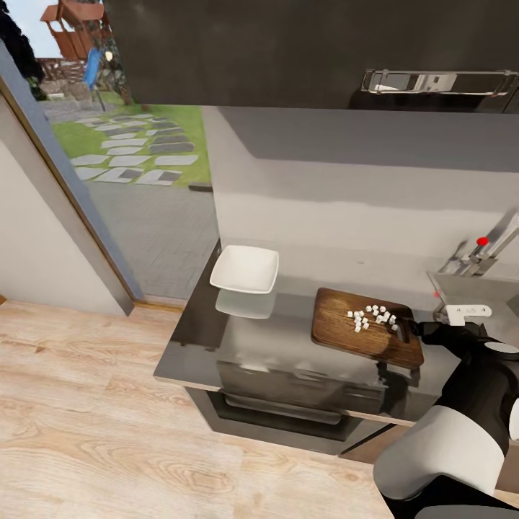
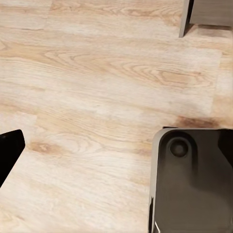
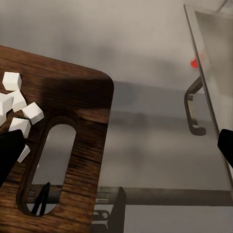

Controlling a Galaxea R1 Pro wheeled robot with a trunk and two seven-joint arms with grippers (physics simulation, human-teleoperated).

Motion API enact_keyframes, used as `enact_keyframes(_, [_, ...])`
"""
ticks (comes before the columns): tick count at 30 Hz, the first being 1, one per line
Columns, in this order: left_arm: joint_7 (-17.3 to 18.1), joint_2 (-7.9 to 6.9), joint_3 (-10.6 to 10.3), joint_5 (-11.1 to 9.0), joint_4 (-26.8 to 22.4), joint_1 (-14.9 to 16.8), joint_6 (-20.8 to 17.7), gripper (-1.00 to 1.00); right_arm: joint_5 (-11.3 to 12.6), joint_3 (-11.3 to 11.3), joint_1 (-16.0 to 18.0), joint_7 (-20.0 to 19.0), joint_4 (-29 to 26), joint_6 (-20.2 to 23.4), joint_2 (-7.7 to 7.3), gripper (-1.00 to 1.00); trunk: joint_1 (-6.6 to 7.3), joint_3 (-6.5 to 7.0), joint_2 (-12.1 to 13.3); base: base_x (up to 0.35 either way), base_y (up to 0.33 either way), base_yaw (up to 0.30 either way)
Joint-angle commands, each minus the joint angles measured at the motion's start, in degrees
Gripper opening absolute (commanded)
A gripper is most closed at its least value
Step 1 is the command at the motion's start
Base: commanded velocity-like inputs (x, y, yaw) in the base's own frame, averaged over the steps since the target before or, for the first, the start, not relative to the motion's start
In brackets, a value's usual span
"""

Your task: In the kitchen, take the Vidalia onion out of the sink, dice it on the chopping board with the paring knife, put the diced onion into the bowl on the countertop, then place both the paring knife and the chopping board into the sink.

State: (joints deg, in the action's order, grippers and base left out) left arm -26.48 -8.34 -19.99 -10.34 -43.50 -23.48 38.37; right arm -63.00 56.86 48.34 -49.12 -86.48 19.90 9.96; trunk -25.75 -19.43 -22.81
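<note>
1. A glossy grey metallic bench (image 1: 288, 339) runs along a pale grey wall, its surface mirroring the things set on it. Dark upper cabinets hang above.
2. The chopping board (image 1: 364, 328), brown wood with rounded corners, lies flat on the bench and serves as the landmark here. A cluster of tiny white onion cubes, the diced onion (image 1: 371, 317), sits on the board's top, toward its far side.
3. The white square bowl (image 1: 245, 269) stands on the bench, well apart from the board, toward the open doorway side.
4. On the board's other side is the sink (image 1: 472, 288), with its chrome tap (image 1: 490, 249) and small red knob.
5. Beyond the bowl, a wide opening shows a garden with grass and stepping stones. Light wooden floor (image 1: 86, 404) stretches in front of the bench.
6. The right claw (image 3: 116, 150) hovers over the board's handle slot (image 3: 51, 165), its dark fingertips spread wide at the edges of the wrist view, holding nothing.
7. The left wrist camera looks down at the wooden floor; both dark fingertips show, well apart, so that claw is open.
</note>
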Motion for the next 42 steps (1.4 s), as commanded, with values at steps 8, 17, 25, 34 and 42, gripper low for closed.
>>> enact_keyframes(8, [-0.3, 0.84, -0.4, -0.4, 1.3, 0.1, 0.2, 1.00, -0.3, 0.1, 0.1, -0.4, -0.1, 0.1, 0.04, 1.00, -0.04, -0.09, -0.1, 0.000, 0.000, 0.000])
enact_keyframes(17, [-0.4, 0.95, -0.4, -0.4, 3.8, 0.0, 0.4, 1.00, -0.3, 0.6, 0.1, -0.5, -0.5, 0.2, 0.04, 1.00, -0.04, -0.09, -0.1, 0.000, 0.000, 0.000])
enact_keyframes(25, [-0.4, 1.02, -0.4, -0.5, 6.5, 0.0, 0.4, 1.00, -0.4, 0.6, 0.1, -0.5, -0.4, 0.1, 0.04, 1.00, -0.04, -0.09, -0.1, 0.000, 0.000, 0.000])
enact_keyframes(34, [-0.4, 1.01, -0.4, -0.5, 6.8, 0.0, 0.5, 1.00, -0.5, 0.6, 0.1, -0.5, -0.4, 0.1, 0.04, 1.00, -0.04, -0.09, -0.1, 0.000, 0.000, 0.000])
enact_keyframes(42, [-0.4, 1.04, -0.4, -0.5, 7.1, 0.0, 0.4, 1.00, -0.4, 0.6, 0.1, -0.5, -0.4, 0.0, 0.04, 1.00, -0.04, -0.09, -0.1, 0.000, 0.000, 0.000])
